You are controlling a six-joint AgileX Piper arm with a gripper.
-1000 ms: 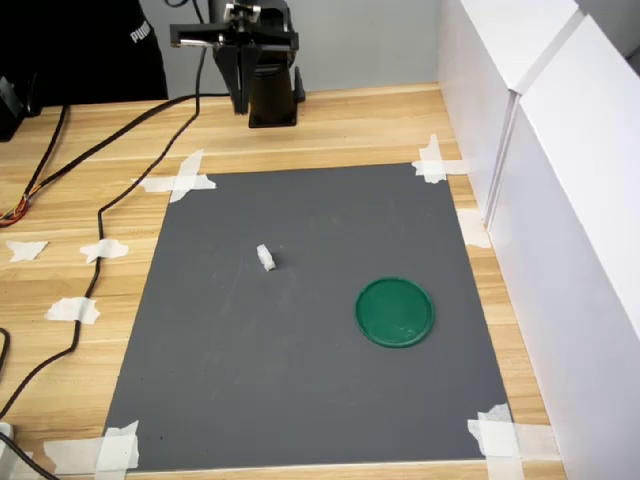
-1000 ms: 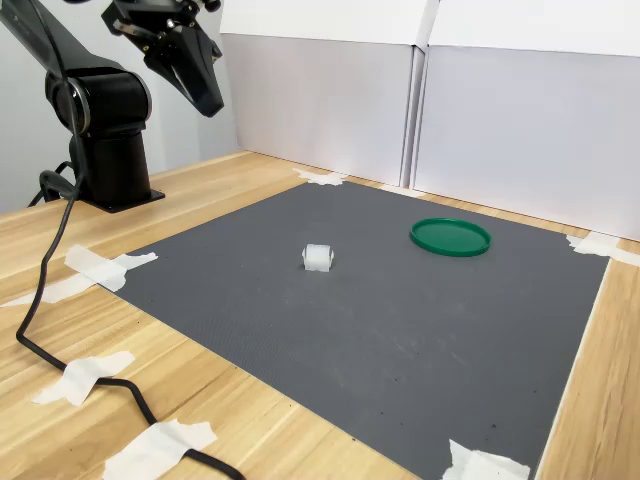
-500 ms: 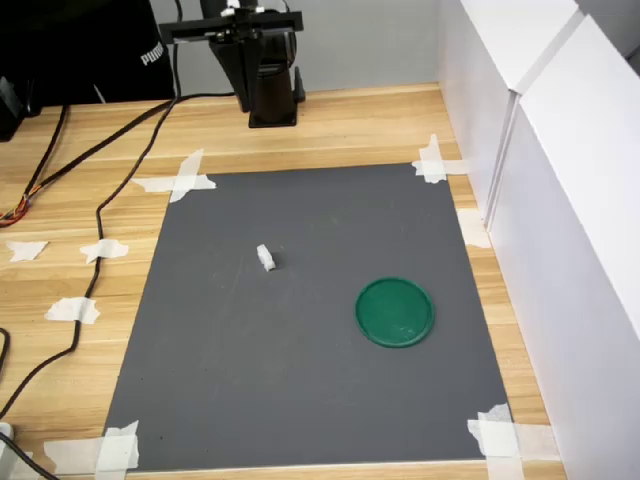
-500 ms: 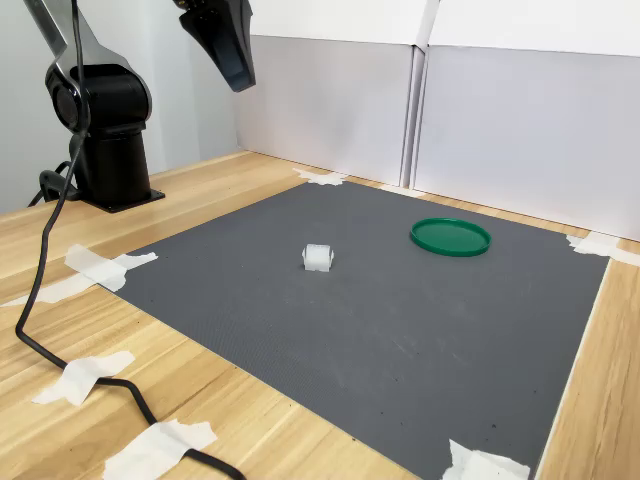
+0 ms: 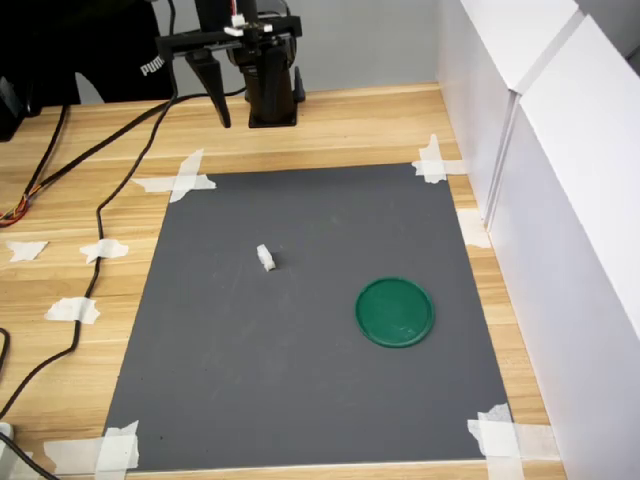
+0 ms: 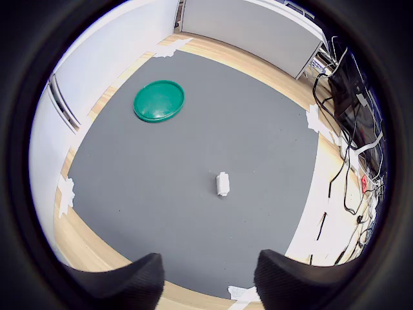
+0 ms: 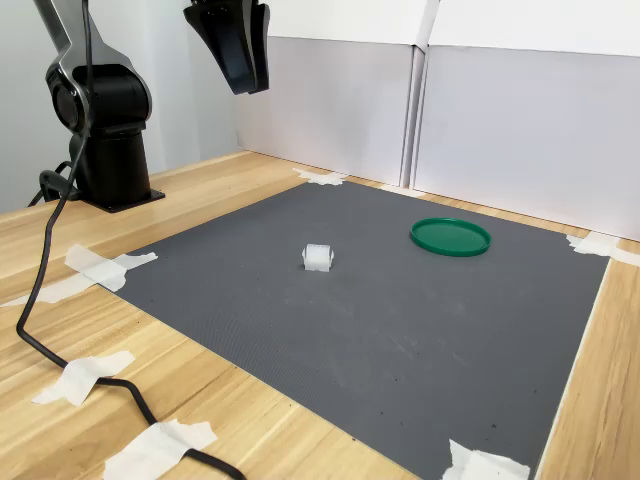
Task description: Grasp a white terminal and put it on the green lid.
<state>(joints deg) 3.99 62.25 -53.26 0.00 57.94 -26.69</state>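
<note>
- Wrist view looks down from high up, and the white terminal (image 6: 222, 183) sits alone near the middle of the gray mat (image 6: 258, 142).
- The gripper (image 5: 241, 105) hangs high over the far edge of the tabletop (image 5: 340, 125), near the black robot base (image 5: 272, 95). Its two fingers (image 5: 216, 92) stand wide apart with nothing between them.
- I think the fingers are spread like that so they can go down on both sides of the little block.
- In the first exterior view the white terminal (image 5: 265, 257) lies on the mat, well apart from the gripper. Nothing is touching it.
- The green lid (image 5: 395, 311) lies flat on the same mat, toward the first exterior view's right and nearer the camera than the terminal. The two are apart, with bare mat between them.
- The lid is like a small dish with a raised rim. Nothing is in it yet, so the job has not really begun.
- In the second exterior view the green lid (image 7: 450, 237) sits close to the white walls (image 7: 500, 130), and the white terminal (image 7: 318, 257) is closer to the camera.
- White tape pieces (image 5: 184, 177) hold the corners of the mat down, I think so it will not slide.
- A black cable (image 5: 95, 215) runs across the wood beside the mat, out of the way.
- The next move looks to be going down over the terminal, which is very small, so the aim must be good.
</note>
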